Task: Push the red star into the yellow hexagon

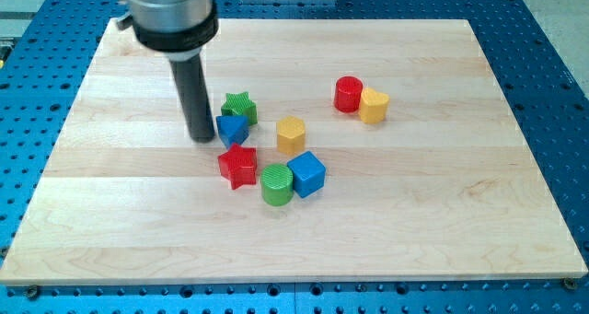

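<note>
Pale wooden board (442, 213), grain running across in long glued strips, on a blue perforated metal bench (552, 38)

Straight dark rod hanging from a grey metal collar (172, 15) at the view's top left; my tip (202, 138) down on the wood, touching or just beside the left edge of the blue triangular block (232, 128). No jaws on this tool, so nothing clenched, nothing released, nothing grasped: only a bare matte rod end

Red star (238, 165), ridged plastic with blunt points, just below the blue triangular block and below-right of my tip, near it but apart. Yellow hexagon (291, 133), flat-topped with faceted sides, up and to the view's right of the red star, a small strip of bare wood between them

Green star (239, 106) just above the blue triangular block, seemingly touching it. Green cylinder (276, 184), finely ribbed on top, just right of the red star and pressed against the blue cube (307, 174)

Well apart toward the view's upper right: red cylinder (348, 94) touching a yellow block (373, 105) of rounded, heart-like shape
</note>
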`<state>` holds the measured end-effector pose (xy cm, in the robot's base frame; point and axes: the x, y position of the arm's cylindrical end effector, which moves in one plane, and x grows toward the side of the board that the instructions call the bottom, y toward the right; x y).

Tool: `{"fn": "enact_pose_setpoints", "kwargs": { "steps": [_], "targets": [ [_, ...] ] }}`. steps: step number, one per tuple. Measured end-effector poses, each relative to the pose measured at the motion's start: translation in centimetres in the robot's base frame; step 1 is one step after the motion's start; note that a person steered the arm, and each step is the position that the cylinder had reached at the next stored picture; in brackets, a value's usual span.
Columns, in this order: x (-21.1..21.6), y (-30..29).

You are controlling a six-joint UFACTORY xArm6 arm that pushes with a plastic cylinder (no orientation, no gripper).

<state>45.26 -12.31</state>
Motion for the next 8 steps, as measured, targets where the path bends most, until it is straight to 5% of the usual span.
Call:
{"fn": "enact_pose_setpoints", "kwargs": {
  "steps": [3, 8],
  "targets": [
    [6.8, 0.5],
    [4.2, 10.7]
  ]
}}
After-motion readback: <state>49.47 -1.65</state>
